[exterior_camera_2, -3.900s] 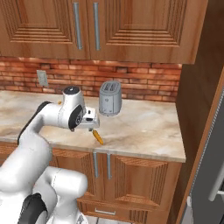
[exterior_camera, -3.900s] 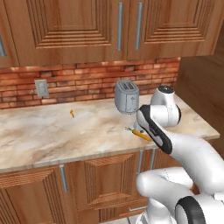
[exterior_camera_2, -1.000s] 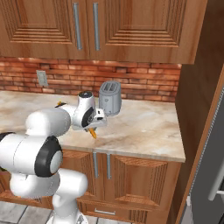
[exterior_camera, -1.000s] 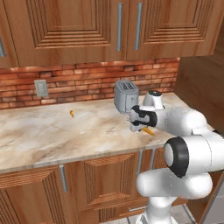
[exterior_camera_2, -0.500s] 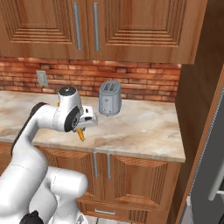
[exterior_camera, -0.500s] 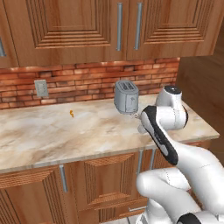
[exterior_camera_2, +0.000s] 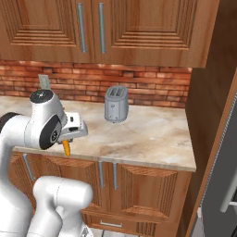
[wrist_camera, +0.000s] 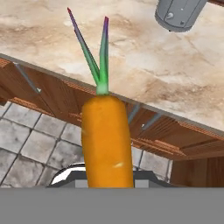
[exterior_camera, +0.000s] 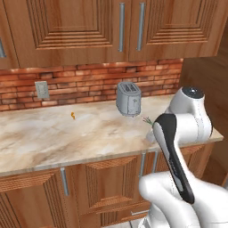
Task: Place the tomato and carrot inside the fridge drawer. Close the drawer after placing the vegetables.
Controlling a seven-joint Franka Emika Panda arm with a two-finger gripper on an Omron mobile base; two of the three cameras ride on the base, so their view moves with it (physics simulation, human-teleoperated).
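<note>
**Carrot gripped in the tool above the table's front edge**

The tool (exterior_camera_2: 69,134) is seen at the middle left of the right base view, closed on the carrot (exterior_camera_2: 67,147), whose orange body hangs out below it, tip down. In the hand view the carrot (wrist_camera: 107,140) stands large at the bottom centre, its thick orange body rising from between the jaws and its green and purple leaves fanned toward the upper left of the frame. In the left base view the tool itself is hidden behind the arm; only the thin leaves of the carrot (exterior_camera: 146,120) can be made out at centre right, just beside the arm's upper link.

The carrot is held clear of the table (exterior_camera_2: 148,134), over its front edge: in the hand view the marbled top (wrist_camera: 144,65) fills the upper part of the frame, with the wooden cabinet fronts (wrist_camera: 57,98) and a tiled floor (wrist_camera: 26,148) below it.

A grey toaster (exterior_camera_2: 115,104) stands upright on the table near the brick wall (exterior_camera_2: 152,85), to the right of the tool in the right base view, well apart from it; its underside edge is seen at the top right of the hand view. In the left base view a small orange object (exterior_camera: 73,116) lies on the table at centre left, below a wall socket (exterior_camera: 42,90); what it is cannot be told. Wooden wall cabinets (exterior_camera: 120,26) with bar handles hang across the top of both base views.
</note>
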